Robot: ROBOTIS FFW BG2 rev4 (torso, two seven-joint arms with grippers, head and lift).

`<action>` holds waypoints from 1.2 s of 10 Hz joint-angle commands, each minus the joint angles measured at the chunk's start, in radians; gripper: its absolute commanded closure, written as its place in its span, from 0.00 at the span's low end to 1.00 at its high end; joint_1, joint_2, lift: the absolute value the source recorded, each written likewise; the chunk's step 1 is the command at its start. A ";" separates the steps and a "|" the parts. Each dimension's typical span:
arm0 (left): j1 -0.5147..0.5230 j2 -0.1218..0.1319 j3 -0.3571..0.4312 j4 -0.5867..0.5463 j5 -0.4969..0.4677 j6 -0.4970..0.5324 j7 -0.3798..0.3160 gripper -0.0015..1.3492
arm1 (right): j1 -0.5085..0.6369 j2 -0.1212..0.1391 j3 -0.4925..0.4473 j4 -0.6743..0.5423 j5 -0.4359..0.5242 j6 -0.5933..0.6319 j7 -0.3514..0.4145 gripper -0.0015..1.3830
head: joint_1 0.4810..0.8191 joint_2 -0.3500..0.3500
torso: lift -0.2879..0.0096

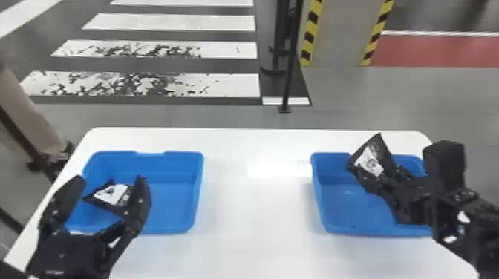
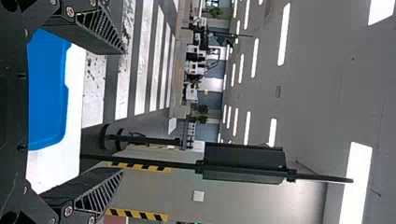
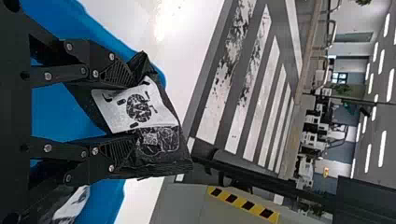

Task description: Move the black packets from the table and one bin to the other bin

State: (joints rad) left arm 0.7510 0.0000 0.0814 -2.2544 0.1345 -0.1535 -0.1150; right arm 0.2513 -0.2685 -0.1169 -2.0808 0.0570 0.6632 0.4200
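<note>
In the head view my left gripper (image 1: 109, 181) stands open above the left blue bin (image 1: 198, 193). A black packet with a white label (image 1: 111, 193) shows between its spread fingers, inside that bin. The left wrist view has the same gripper (image 2: 121, 111) with nothing held. My right gripper (image 1: 388, 181) is over the right blue bin (image 1: 320, 196), shut on a second black packet (image 1: 371, 163), which is raised and tilted. From the right wrist, this gripper (image 3: 130, 112) pinches the labelled packet (image 3: 156, 109); another packet (image 3: 70, 205) is partly visible below, over blue bin surface.
Both bins stand on a white table (image 1: 256, 207), one at each side, with a wide gap between them. Beyond the table's far edge stands a thin black pole (image 1: 289, 74) on the floor. A dark stand (image 1: 48, 163) is beside the left edge.
</note>
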 commanded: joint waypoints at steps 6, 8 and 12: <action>-0.007 -0.003 0.012 0.005 0.005 0.048 -0.002 0.11 | 0.087 0.029 -0.172 0.033 0.037 -0.180 0.011 0.25 | 0.63 0.28 | 0.60; -0.022 -0.003 0.020 0.005 0.011 0.087 -0.021 0.11 | 0.112 0.032 -0.172 0.038 -0.041 -0.217 0.034 0.20 | 0.63 0.28 | 0.60; -0.150 -0.003 0.090 0.007 0.029 0.524 -0.129 0.11 | 0.281 0.092 -0.232 0.011 -0.189 -0.467 0.036 0.20 | 0.63 0.33 | 0.60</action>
State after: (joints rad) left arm 0.6179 0.0000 0.1672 -2.2474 0.1670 0.3333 -0.2451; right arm 0.5089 -0.1891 -0.3343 -2.0613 -0.1178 0.2232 0.4552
